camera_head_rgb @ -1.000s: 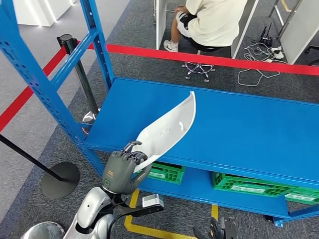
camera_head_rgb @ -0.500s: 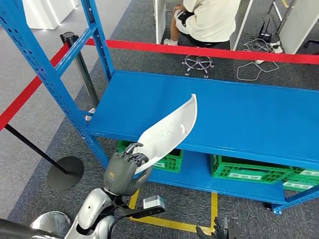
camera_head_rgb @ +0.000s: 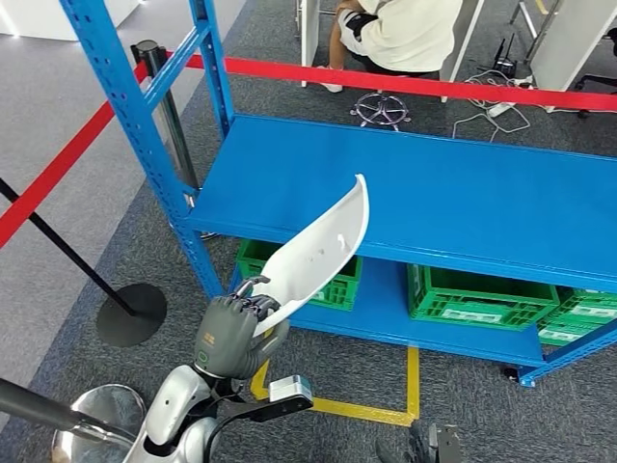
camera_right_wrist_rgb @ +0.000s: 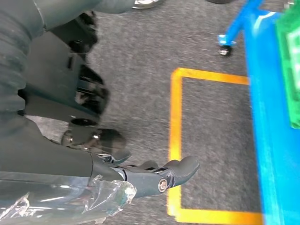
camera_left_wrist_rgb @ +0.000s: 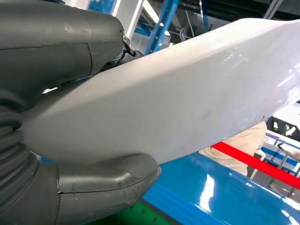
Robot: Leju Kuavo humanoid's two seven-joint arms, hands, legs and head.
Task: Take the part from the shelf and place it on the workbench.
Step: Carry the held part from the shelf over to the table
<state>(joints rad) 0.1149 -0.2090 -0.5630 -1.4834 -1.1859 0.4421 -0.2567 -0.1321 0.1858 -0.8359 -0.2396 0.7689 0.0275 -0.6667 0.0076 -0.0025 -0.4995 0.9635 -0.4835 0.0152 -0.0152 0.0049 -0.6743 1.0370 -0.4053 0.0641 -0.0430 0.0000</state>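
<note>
The left hand (camera_head_rgb: pixel 231 337) grips the narrow end of a long, curved white part (camera_head_rgb: pixel 321 255), fingers (camera_head_rgb: pixel 251 307) wrapped over its upper edge and the thumb (camera_left_wrist_rgb: pixel 106 187) pressed beneath it, as the left wrist view confirms. The part is held in the air, angled up and forward, its far tip over the front edge of the blue shelf (camera_head_rgb: pixel 451 203); it appears clear of the shelf surface, though contact cannot be ruled out. Green crates (camera_head_rgb: pixel 476 299) sit on the lower level of the shelf. The right hand (camera_right_wrist_rgb: pixel 141 178) hangs low above grey carpet and a yellow floor marking (camera_right_wrist_rgb: pixel 175 140), its fingers loosely extended and holding nothing. A red barrier tape (camera_head_rgb: pixel 408 85) runs behind the shelf, and beyond it a person (camera_head_rgb: pixel 408 29) is seated on a stool.
</note>
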